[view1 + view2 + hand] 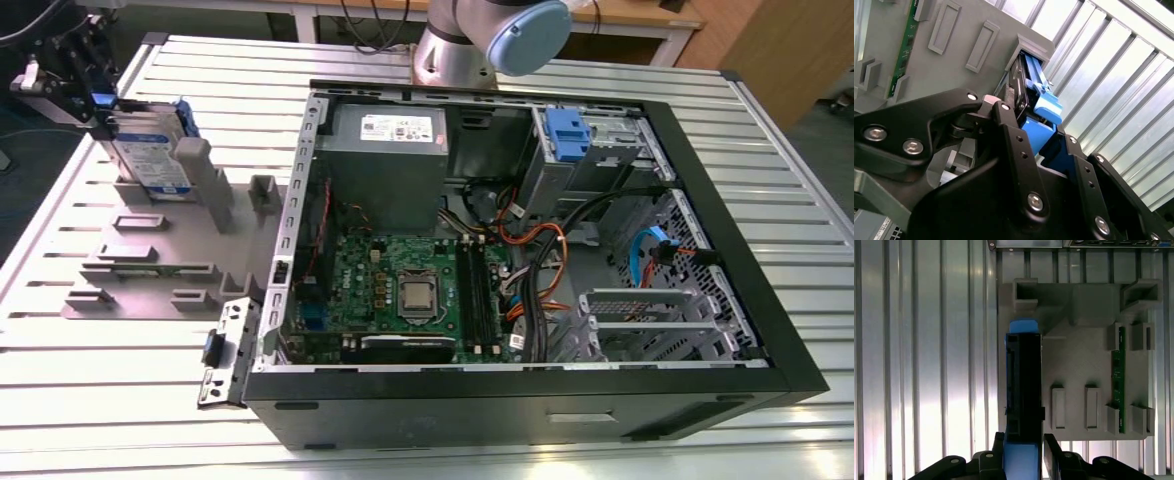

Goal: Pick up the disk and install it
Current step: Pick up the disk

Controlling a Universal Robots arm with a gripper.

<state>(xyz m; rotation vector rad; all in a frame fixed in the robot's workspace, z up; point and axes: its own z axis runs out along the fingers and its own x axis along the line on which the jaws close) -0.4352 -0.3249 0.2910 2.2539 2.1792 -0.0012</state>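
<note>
Ribbed bench (774,180): gripper (1024,439) clamps the disk (1024,380), upright in grey holder (1079,365).
Exterior view takes in the open computer case (534,405) alongside.

Second wrist view. The two black, screw-studded fingers (1009,145) of the gripper (1036,127) are clamping the blue end of the disk (1026,85), one on each flank. The disk is standing on edge and extending straight ahead of the fingertips, its far end sitting in an upright slot of the grey holder plate (954,75). Beyond one finger, the plate is carrying raised rectangular pockets (983,46), with a green circuit board strip (904,55) sitting edgewise in one. Beyond the other finger, the ribbed metal table (1114,100) is catching bright light.
</note>
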